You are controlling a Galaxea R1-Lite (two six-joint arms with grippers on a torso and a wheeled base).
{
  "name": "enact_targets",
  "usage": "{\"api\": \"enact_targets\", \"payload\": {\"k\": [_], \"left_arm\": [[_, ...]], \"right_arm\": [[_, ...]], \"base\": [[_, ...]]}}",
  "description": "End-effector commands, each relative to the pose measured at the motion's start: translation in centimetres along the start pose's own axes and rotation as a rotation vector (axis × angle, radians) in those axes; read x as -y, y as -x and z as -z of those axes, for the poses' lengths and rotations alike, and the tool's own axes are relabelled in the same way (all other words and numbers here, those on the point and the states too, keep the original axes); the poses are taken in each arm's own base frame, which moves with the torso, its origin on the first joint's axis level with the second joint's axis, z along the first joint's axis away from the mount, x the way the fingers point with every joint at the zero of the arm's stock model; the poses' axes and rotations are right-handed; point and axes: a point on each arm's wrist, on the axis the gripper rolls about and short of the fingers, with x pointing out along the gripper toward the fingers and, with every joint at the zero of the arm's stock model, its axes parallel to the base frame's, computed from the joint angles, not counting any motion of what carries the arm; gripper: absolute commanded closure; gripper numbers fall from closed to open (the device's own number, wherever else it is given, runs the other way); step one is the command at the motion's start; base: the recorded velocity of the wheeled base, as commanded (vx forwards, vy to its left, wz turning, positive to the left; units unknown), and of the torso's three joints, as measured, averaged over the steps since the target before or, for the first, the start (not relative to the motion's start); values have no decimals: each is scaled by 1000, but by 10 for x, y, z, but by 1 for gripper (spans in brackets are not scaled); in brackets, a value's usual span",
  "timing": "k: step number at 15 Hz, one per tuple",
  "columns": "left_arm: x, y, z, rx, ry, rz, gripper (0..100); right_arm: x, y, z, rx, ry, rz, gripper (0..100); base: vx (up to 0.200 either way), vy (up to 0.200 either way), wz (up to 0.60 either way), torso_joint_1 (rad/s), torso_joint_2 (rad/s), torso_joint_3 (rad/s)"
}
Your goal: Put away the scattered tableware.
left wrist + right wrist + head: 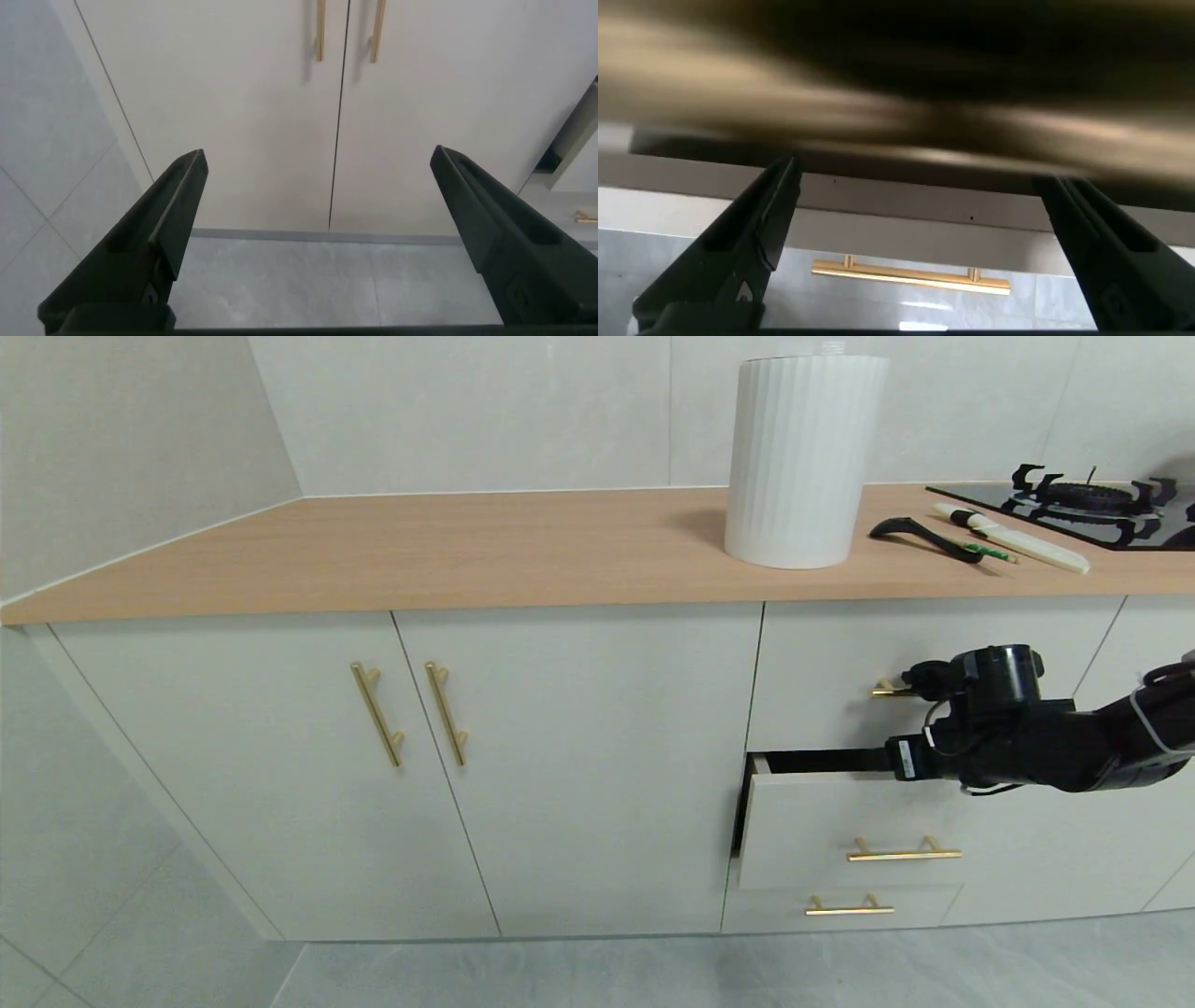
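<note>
On the wooden counter (467, 546) lie a black ladle (920, 535), a thin green-tipped stick (985, 552) and a cream knife (1013, 538). Below them my right gripper (901, 689) sits just under the gold handle (882, 690) of the top drawer. In the right wrist view that handle (878, 103) is a blurred gold band above the open right gripper (917, 174). The middle drawer (840, 803) is pulled out a little, its handle (910, 275) below. My left gripper (318, 157) is open and holds nothing, low before the cupboard doors (336, 112).
A tall white ribbed canister (803, 462) stands on the counter left of the utensils. A black gas hob (1083, 504) is at the far right. Two cupboard doors with gold handles (411, 709) are shut. Grey tiled floor (560, 971) runs below.
</note>
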Motion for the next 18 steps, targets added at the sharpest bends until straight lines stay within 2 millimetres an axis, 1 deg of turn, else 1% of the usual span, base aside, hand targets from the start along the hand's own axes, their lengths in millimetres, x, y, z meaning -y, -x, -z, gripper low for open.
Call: {"api": "enact_targets", "payload": {"k": [1, 4, 5, 6, 7, 8, 10, 14, 16, 18], "left_arm": [[0, 0, 0, -2, 1, -1, 0], [0, 0, 0, -1, -1, -1, 0], [0, 0, 0, -1, -1, -1, 0], [0, 0, 0, -1, 1, -1, 0], [0, 0, 0, -2, 1, -1, 0], [0, 0, 0, -1, 1, -1, 0], [0, 0, 0, -1, 1, -1, 0], [0, 0, 0, -1, 1, -1, 0], [0, 0, 0, -1, 1, -1, 0], [0, 0, 0, -1, -1, -1, 0]], "right_arm": [[0, -1, 3, -23, 1, -2, 0], [0, 9, 3, -76, 3, -4, 0], [0, 9, 3, -76, 3, -4, 0], [3, 19, 3, -129, -2, -1, 0], [3, 25, 3, -147, -2, -3, 0], [4, 26, 3, -150, -3, -2, 0], [4, 41, 4, -197, -4, -5, 0], [3, 59, 12, -288, -1, -11, 0], [3, 78, 16, -328, 1, -14, 0], [3, 86, 20, -378, 0, -18, 0]], "base": [[0, 0, 0, 0, 0, 0], [0, 0, 0, 0, 0, 0], [0, 0, 0, 0, 0, 0], [0, 0, 0, 0, 0, 0], [0, 0, 0, 0, 0, 0], [0, 0, 0, 0, 0, 0], [0, 0, 0, 0, 0, 0], [0, 0, 0, 0, 0, 0], [0, 0, 0, 0, 0, 0], [0, 0, 0, 0, 0, 0]]}}
